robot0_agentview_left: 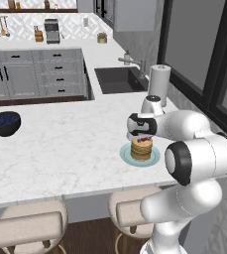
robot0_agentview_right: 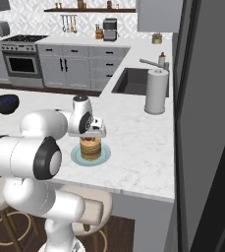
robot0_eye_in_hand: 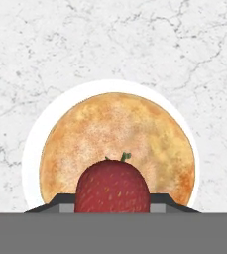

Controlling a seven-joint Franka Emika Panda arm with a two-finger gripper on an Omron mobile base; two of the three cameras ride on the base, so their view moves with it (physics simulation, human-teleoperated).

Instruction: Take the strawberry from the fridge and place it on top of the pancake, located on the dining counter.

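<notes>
A white robot arm is reaching over the dining counter (robot0_agentview_left: 55,149), a wide marble-patterned top with beige stools (robot0_agentview_left: 33,223) tucked beneath, while a dark blue bowl (robot0_agentview_left: 4,123) is sitting well apart to the left. The pale plate (robot0_agentview_left: 126,155) is carrying the pancake (robot0_agentview_left: 141,150) stack, and the gripper (robot0_agentview_left: 142,139) is hanging directly above it. In the hand view the pancake (robot0_eye_in_hand: 117,139) is lying straight below along the gripper's line of sight, nearly centred. The fingers are pinching narrowly on the strawberry (robot0_eye_in_hand: 113,187), leaf tip pointing toward the stack, the fruit just above the top pancake. A straight descent and release looks like what is left.
</notes>
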